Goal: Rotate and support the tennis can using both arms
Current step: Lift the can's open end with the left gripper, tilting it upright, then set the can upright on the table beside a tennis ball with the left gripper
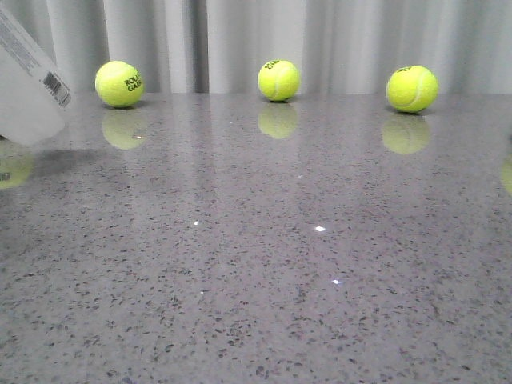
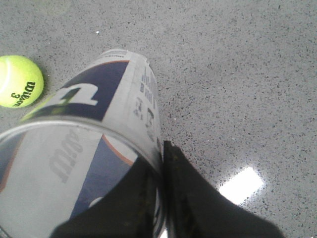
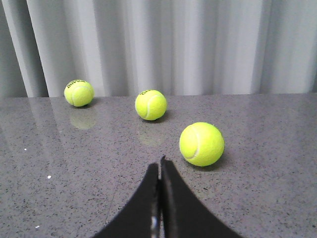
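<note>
Jaws of the right gripper [image 3: 159, 168] are pressed together with nothing between them, low over the grey speckled table [image 1: 320, 264]. On the left gripper [image 2: 161, 163], one black finger [image 2: 193, 198] lies against the outside of the can [image 2: 99, 124] and the other shows dark through the clear wall, so the jaws look clamped on the can's wall near its open rim.

From the front, the can [image 1: 28, 76] is tilted at the far left edge, lifted off the table, barcode facing out. Three balls sit along the back by the curtain [image 1: 240, 40]: left [image 1: 119, 83], middle [image 1: 278, 80], right [image 1: 411, 88]. Near the can, the left wrist view shows a ball [image 2: 19, 81] marked Wilson 3.
</note>
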Robot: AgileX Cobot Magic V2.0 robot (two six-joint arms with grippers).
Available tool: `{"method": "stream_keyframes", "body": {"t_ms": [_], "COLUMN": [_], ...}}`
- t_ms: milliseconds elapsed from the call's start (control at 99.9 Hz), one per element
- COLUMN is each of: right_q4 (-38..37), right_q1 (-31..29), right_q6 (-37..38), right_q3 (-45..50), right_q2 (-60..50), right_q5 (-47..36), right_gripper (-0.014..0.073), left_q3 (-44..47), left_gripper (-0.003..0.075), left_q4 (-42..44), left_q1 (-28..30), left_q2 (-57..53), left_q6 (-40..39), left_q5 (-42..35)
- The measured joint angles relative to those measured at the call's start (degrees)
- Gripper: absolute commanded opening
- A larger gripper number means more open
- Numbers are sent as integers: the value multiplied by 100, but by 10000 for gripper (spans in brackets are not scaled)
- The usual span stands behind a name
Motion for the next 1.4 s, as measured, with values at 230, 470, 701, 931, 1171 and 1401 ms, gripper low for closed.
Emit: {"method": "stream_keyframes", "body": {"t_ms": [230, 470, 701, 931, 1171, 1401], "right_q4": [0, 0, 0, 0, 0, 0], "right_q1": [0, 0, 0, 0, 0, 0], "right_q6": [0, 0, 0, 0, 0, 0], "right_q3": [0, 0, 0, 0, 0, 0], "right_q2": [0, 0, 0, 0, 0, 0], "right_q5": [-10, -10, -10, -10, -10, -10], "right_gripper": [-68, -68, -68, -68, -68, -68], "left_q3": [0, 0, -410, -1209, -1575, -1596], "left_gripper": [36, 375, 399, 399, 399, 400], "left_q4": [0, -11, -19, 53, 226, 406], "left_q1": [0, 0, 0, 0, 0, 0], "left_q2": [287, 462, 839, 1480, 1727, 1727], "left_q6": [-18, -18, -18, -22, -22, -43], "left_q5": [0, -11, -11, -29, -33, -33]}}
